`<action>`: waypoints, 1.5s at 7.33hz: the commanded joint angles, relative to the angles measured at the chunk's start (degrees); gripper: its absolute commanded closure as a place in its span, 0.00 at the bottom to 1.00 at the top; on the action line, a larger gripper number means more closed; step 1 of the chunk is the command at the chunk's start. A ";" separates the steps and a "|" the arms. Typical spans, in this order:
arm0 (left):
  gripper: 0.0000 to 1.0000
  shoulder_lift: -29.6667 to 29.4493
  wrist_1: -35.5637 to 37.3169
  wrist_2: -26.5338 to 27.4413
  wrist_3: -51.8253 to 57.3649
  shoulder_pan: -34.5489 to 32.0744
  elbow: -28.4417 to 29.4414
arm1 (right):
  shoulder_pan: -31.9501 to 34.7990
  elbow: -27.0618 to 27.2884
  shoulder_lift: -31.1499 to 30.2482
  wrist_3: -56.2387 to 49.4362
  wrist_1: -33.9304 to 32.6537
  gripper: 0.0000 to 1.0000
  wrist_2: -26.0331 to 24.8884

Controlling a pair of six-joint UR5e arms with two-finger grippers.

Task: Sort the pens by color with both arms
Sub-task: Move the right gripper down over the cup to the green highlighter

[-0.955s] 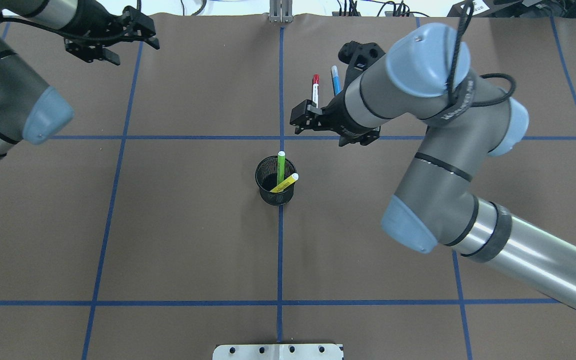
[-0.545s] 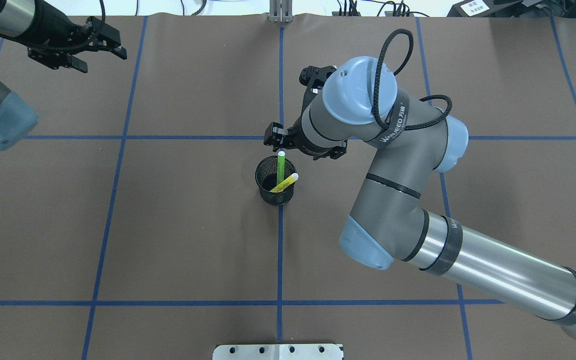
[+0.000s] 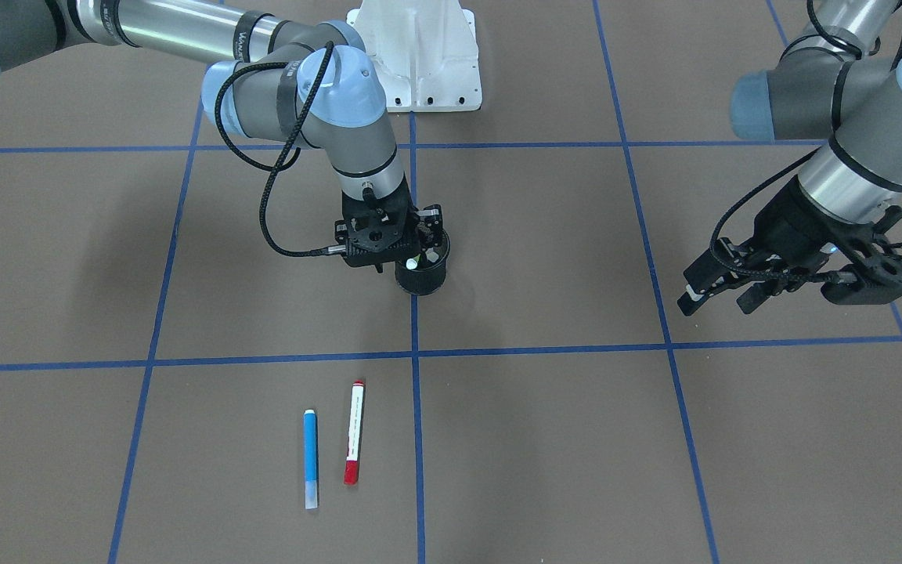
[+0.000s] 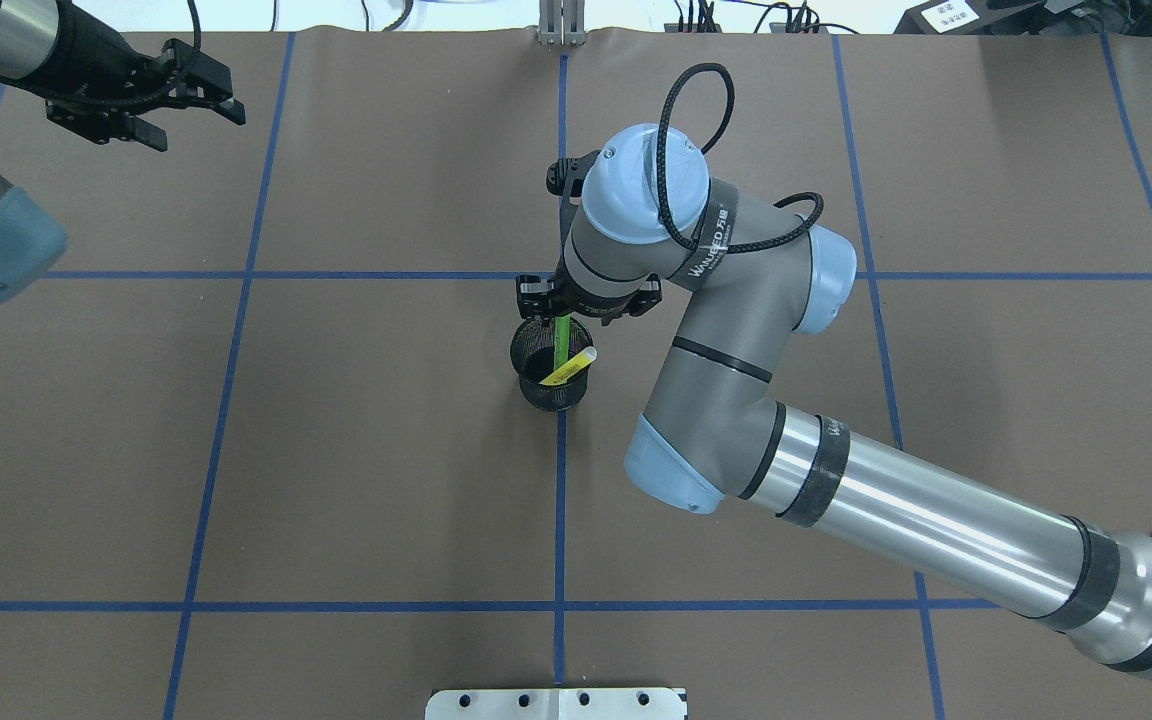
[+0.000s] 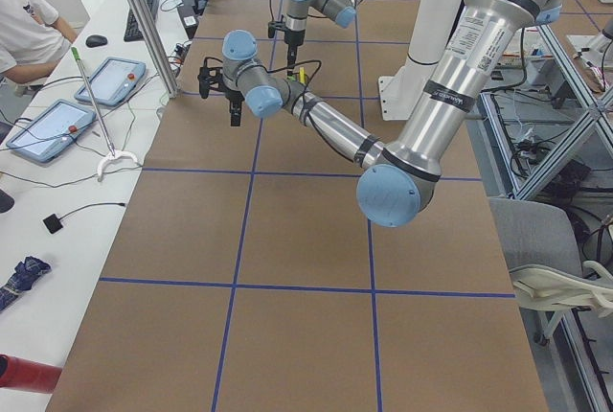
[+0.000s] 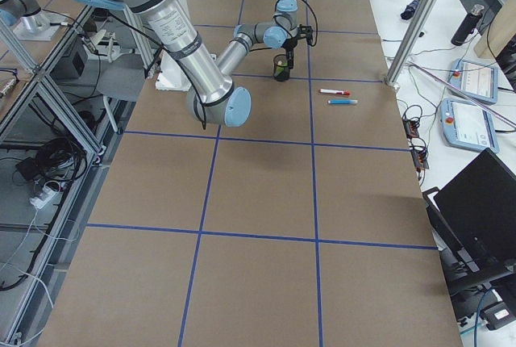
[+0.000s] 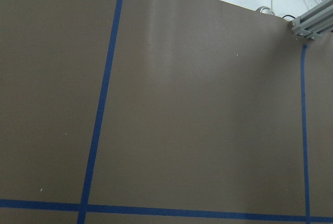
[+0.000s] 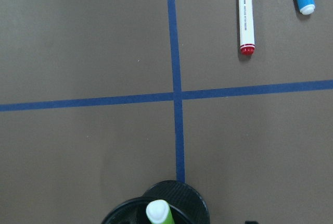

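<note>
A black mesh cup (image 4: pixel 548 388) stands at the table's centre. In it a lime green pen (image 4: pixel 561 340) stands upright and a yellow pen (image 4: pixel 569 368) leans. My right gripper (image 4: pixel 558 303) hangs open just over the green pen's pale tip (image 8: pixel 157 211) without holding it. Beyond the cup, a blue pen (image 3: pixel 310 454) and a white pen with red cap (image 3: pixel 354 431) lie side by side on the table, both also in the right wrist view. My left gripper (image 3: pixel 721 296) hovers open and empty over the far left part of the table, well away from every pen.
Blue tape lines divide the brown table into squares. The white pedestal base (image 3: pixel 420 55) sits at the robot's edge. A person (image 5: pixel 24 29) sits at a side table with tablets (image 5: pixel 110 81). A laptop (image 6: pixel 476 202) lies off the right end.
My right arm has swung from above the red and blue pens back to the cup and now hangs over the green pen. My left gripper has drawn back to the left.
</note>
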 commanded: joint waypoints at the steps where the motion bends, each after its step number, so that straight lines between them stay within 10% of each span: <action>1: 0.01 0.02 -0.06 0.27 -0.09 0.19 -0.05 | 0.55 -0.90 3.96 -5.35 -6.64 0.37 1.22; 11: 0.01 0.11 -0.06 0.53 -0.53 0.11 -0.05 | 1.08 -5.90 5.84 -8.37 -3.98 0.42 1.57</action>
